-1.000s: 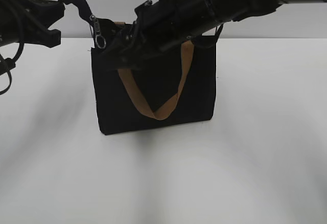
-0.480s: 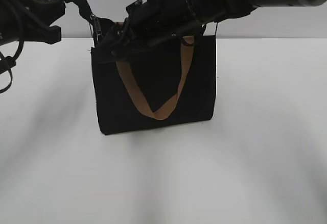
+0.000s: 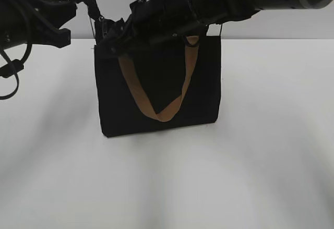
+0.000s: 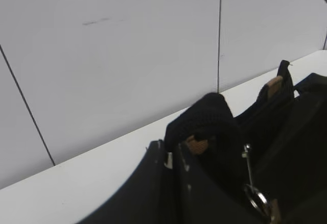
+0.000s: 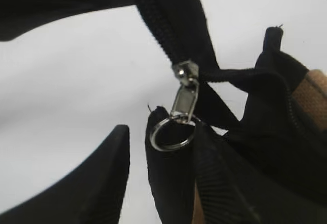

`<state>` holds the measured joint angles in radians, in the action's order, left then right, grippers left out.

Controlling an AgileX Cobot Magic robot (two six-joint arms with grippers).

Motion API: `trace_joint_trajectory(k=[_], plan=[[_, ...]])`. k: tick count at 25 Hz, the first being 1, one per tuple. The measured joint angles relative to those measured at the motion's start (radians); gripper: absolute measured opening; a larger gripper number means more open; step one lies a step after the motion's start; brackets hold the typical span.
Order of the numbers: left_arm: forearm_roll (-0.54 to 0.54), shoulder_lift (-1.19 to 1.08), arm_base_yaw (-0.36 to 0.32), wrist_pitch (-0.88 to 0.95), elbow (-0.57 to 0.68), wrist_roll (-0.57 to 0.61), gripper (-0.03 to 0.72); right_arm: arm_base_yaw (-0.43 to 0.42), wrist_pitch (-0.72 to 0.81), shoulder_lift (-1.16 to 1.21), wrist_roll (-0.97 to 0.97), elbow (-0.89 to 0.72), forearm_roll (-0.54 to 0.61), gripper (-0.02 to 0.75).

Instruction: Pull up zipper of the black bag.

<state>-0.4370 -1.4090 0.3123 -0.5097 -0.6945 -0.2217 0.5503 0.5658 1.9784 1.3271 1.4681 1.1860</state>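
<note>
Zipper pull (image 5: 182,100) on the black bag (image 3: 156,91) is what I'm chasing: a small metal tab with a split ring (image 5: 171,133) hanging off it, sitting at the left top corner of the bag, which stands upright on the white table (image 3: 261,161).

My left gripper (image 3: 78,2) is out at the far left and looks clamped on the black tail of zipper tape (image 4: 204,119) sticking up past the corner. I can see fabric bunched over one finger in the left wrist view, so I'm calling it closed on the tape.

My right gripper (image 5: 135,168) has reached across the top. Its jaws are apart, with the ring lying against the tip of one finger (image 5: 168,183) and not pinched by anything.

Handling-wise, I'd guess the bag is light, floppy cloth that will drag or fold if I tug without that left hold keeping the tape taut. The tab is hard, tiny and probably slick, and the ring swings freely. I'd grab the flat tab rather than the ring. The tan handle (image 3: 156,98) droops down the front, out of the way.
</note>
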Motion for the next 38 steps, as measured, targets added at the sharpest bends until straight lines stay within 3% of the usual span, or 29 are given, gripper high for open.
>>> trace_joint_trajectory(k=[9, 20, 29, 38], plan=[[-0.001, 0.0, 0.001, 0.0, 0.0, 0.0, 0.013, 0.0, -0.035, 0.0, 0.0, 0.0, 0.031, 0.207], [-0.001, 0.0, 0.001, -0.024, 0.0, -0.001, 0.013, 0.0, -0.036, 0.0, 0.0, 0.0, 0.031, 0.258], [-0.002, 0.0, 0.001, -0.024, 0.0, -0.002, 0.013, 0.0, -0.036, 0.0, 0.0, 0.0, 0.012, 0.013], [-0.002, 0.0, 0.0, 0.138, 0.0, -0.002, 0.013, 0.0, -0.032, -0.02, -0.082, 0.0, -0.103, -0.015]])
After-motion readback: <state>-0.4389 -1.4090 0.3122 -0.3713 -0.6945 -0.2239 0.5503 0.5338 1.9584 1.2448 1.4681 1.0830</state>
